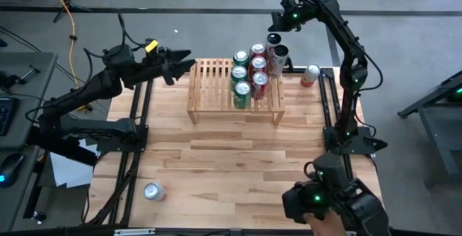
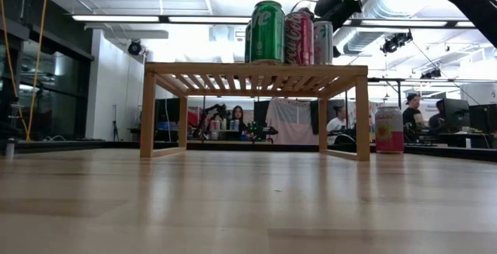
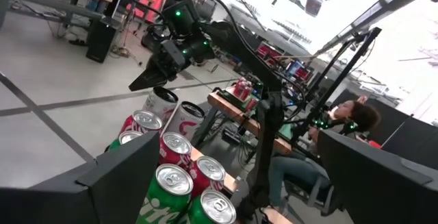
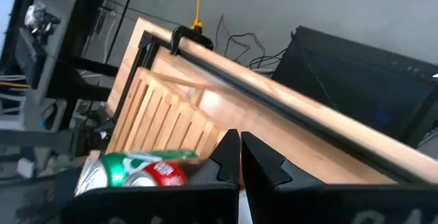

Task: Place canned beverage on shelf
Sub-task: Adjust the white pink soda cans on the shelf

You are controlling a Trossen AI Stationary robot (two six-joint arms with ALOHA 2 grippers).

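Overhead, the right pincer [image 1: 278, 25] is seen above the far right corner of the shelf [image 1: 211, 84], its fingers drawn together with nothing held between them. Just below it a white can [image 1: 275, 58] stands at the back of a cluster of green cans [image 1: 241, 93] and red cans [image 1: 260, 83] packed on the shelf's right end. The left pincer [image 1: 189, 60] is held open and empty beside the shelf's far left corner. A pink can [image 1: 310, 75] stands on the worktop [image 1: 231, 164] right of the shelf, and a silver can [image 1: 154, 191] stands near the front left edge.

Seated people [image 2: 337, 124] beyond the table [image 1: 238, 156]
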